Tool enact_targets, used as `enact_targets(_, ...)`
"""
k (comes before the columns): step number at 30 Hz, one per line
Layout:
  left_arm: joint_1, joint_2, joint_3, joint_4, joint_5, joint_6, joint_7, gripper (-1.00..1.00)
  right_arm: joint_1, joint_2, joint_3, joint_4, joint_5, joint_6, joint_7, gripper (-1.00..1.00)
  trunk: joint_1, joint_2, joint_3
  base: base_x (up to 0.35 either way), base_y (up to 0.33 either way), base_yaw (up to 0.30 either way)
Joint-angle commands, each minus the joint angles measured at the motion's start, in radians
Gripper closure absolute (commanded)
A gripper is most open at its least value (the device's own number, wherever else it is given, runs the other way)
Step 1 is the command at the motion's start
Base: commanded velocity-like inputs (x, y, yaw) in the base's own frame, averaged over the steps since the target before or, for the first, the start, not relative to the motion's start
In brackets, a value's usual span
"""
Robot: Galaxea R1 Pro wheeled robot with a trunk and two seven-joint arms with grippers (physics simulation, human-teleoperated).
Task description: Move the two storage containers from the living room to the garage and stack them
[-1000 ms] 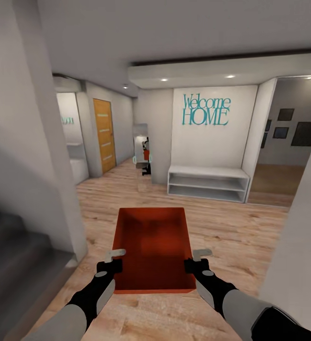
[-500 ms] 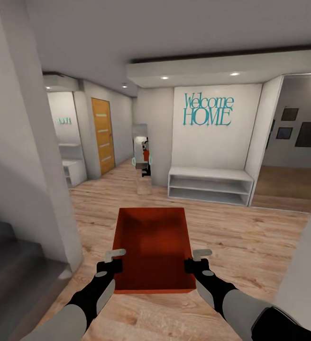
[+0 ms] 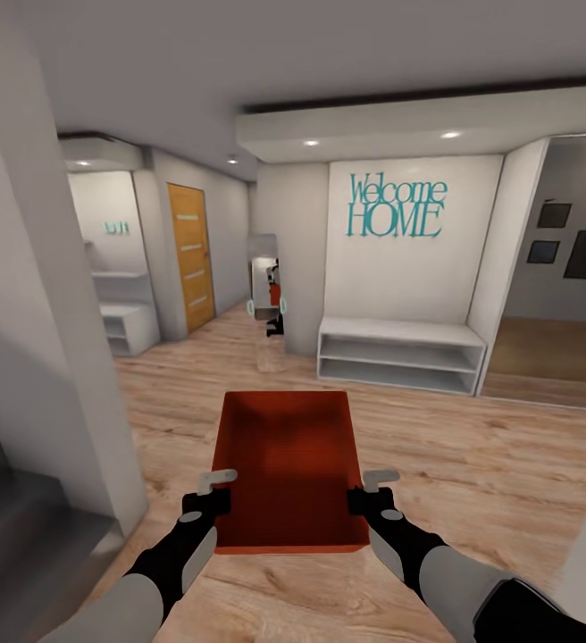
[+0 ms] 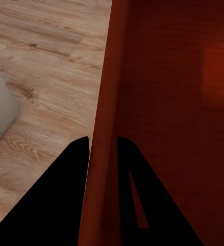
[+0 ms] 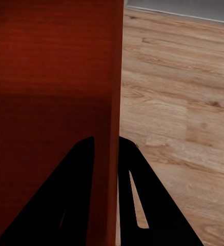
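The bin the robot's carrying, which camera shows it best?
The head view: the whole open bin shows, with the left gripper and right gripper on its side walls. Each wrist view shows just one wall pinched between dark fingers, over wood floor.

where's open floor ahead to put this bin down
Bare wood floor lies between the held storage container and the white shelf bench, and runs on toward the orange door. It is tight on the left, by the white wall and grey stairs.
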State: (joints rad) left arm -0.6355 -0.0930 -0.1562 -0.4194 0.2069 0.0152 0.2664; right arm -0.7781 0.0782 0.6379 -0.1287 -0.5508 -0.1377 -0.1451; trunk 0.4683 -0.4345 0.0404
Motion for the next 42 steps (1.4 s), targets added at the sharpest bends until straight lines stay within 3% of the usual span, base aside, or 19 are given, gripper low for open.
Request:
enact_targets(1, 0.001, -0.001, -0.016, 0.001, 0.005, 0.002, 0.037, 1.00, -0.001, 0.011, -0.029, -0.006, -0.009, -0.006, -0.021, 1.00, 0.001, -0.001, 0.000, 0.322, 0.000, 0.000)
enact_targets(42, 0.000, 0.001, -0.016, 0.001, 0.003, 0.000, 0.037, 1.00, -0.001, 0.014, -0.029, -0.005, -0.008, -0.006, -0.026, 1.00, 0.001, -0.001, 0.000, 0.322, 0.000, 0.000)
